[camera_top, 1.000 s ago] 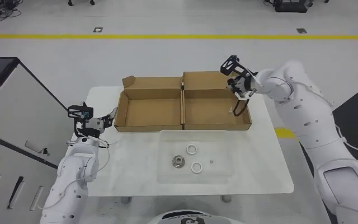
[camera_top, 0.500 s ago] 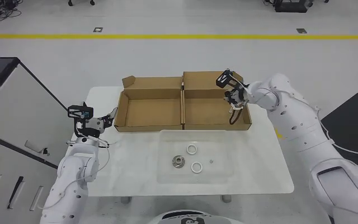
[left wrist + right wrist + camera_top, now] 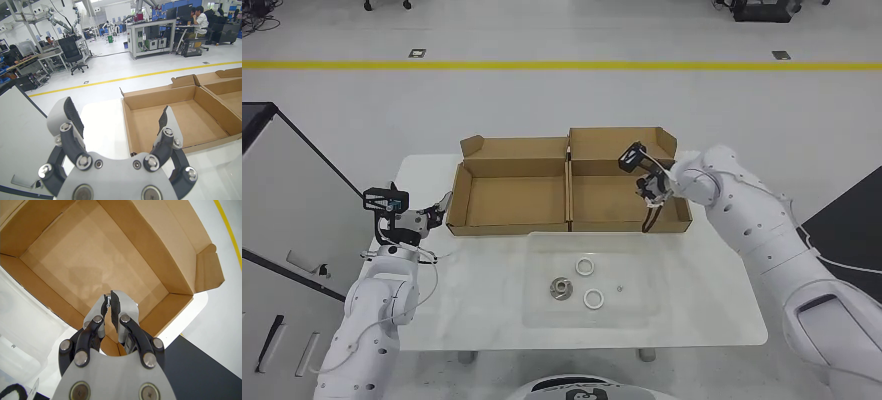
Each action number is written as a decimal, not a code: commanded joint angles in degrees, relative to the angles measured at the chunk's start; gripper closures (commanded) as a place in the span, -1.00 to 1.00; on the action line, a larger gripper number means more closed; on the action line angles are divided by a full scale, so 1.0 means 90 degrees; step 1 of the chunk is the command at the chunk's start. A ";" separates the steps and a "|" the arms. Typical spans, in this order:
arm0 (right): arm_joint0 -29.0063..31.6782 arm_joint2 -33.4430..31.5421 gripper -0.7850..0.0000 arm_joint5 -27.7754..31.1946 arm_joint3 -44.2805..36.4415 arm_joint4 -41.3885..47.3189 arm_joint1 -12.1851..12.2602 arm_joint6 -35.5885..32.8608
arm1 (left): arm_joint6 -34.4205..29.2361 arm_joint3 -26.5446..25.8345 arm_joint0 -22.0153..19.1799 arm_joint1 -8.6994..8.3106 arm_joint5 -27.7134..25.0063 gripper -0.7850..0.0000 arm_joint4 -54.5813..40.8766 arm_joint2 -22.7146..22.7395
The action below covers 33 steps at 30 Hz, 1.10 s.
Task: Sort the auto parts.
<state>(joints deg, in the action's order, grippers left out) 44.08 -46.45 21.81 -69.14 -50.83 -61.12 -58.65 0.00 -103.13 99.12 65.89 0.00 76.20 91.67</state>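
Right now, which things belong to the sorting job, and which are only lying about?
Job: screw in right gripper, cardboard boxes, clear tray, white rings, metal hub.
Lying about: grey panel beside the table, yellow floor line.

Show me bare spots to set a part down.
Left box: floor wholly bare. Right box: bare too, but the right gripper, shut on a screw, hangs over its outer end. Clear tray: crowded mid-floor with rings and a hub. Table beside the tray is free.
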 commanded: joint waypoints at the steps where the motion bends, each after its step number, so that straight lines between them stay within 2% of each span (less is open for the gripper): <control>1: -0.0012 0.0012 1.00 0.0014 0.0028 0.0018 -0.0010 -0.0003 | 0.0000 0.0000 0.0000 0.0000 0.0000 -1.00 0.0000 0.0000; 13: -0.0012 0.0012 1.00 0.0014 0.0028 0.0018 -0.0010 -0.0003 | 0.0000 0.0000 0.0000 0.0000 0.0000 -1.00 0.0000 0.0000; 18: -0.0033 0.0111 1.00 -0.0205 0.0104 -0.0197 -0.0058 -0.0046 | 0.0000 0.0000 0.0000 0.0000 0.0000 -1.00 0.0000 0.0000; 33: -0.1112 0.1000 1.00 -0.0004 0.2220 0.0427 -0.0804 -0.0100 | 0.0000 0.0000 0.0000 0.0000 0.0000 -1.00 0.0000 0.0000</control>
<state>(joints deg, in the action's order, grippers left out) 34.36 -37.76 21.64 -50.02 -47.21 -68.05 -59.67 0.00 -103.13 99.12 65.89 0.00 76.20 91.67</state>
